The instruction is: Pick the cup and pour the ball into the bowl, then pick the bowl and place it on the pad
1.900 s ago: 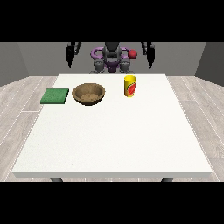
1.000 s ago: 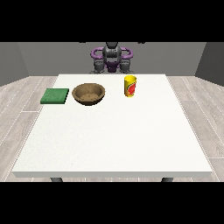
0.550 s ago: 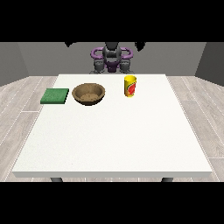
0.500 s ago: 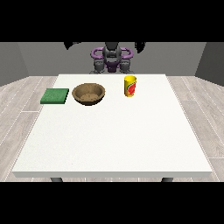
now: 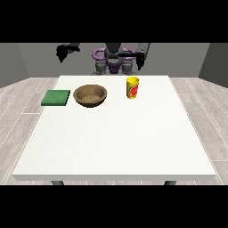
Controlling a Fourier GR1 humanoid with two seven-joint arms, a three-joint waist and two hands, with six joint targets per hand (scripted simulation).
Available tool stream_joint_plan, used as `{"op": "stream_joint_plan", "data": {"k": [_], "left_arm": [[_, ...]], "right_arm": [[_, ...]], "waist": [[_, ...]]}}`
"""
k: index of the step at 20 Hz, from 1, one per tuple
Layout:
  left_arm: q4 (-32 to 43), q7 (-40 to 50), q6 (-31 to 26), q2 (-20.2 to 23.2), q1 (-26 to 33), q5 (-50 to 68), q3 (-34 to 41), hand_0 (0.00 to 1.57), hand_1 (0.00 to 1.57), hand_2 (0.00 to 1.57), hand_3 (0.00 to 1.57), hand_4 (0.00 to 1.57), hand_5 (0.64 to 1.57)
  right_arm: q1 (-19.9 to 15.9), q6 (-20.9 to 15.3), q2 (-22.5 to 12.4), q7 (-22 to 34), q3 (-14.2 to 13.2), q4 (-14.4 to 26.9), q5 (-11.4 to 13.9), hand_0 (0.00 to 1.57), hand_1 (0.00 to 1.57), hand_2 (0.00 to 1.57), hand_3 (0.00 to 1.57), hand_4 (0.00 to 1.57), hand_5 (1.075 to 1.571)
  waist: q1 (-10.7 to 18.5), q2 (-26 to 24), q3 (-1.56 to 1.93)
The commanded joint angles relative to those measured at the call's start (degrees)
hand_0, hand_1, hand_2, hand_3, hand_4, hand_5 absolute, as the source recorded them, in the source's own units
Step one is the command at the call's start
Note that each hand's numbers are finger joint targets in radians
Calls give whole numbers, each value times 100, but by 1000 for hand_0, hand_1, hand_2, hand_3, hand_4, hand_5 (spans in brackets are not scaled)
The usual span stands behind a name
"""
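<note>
A yellow cup (image 5: pixel 132 87) with a red mark stands upright at the table's far side, right of centre. No ball shows from here. A brown bowl (image 5: pixel 90 95) sits to the cup's left, and a flat green pad (image 5: pixel 56 97) lies further left. Both hands hang above and behind the table's far edge, away from every object. The hand at the view's right (image 5: pixel 141 59) points its straight fingers down, behind the cup. The hand at the view's left (image 5: pixel 63 51) hovers behind the pad with relaxed fingers. Neither holds anything.
The robot's torso (image 5: pixel 113 62) stands behind the middle of the far edge. The white table (image 5: pixel 116 142) stretches wide towards the camera, with grey floor around it.
A second ago the hands were just showing at the top edge of the picture. They have come down into view on both sides of the torso. Cup, bowl and pad have not moved.
</note>
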Motion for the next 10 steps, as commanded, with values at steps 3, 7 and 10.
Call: {"op": "stream_joint_plan", "data": {"k": [3,7,10], "left_arm": [[1274,-707,230,-3,-774,-15,357,0,0,0,0,0,1477],[1918,-1341,-119,223,-738,201,866,0,0,0,0,0,1464],[2256,-1317,-59,195,-1242,68,885,0,0,0,0,0,1454]], "right_arm": [[-229,138,-75,-364,-100,484,206,0,0,0,0,258,1569],[-142,293,-30,-753,-136,662,221,0,0,0,0,240,1571],[-652,575,-458,-1013,-589,1431,42,0,0,0,0,243,1571]], "waist": [[-77,138,0],[-68,275,-1],[11,440,1]]}}
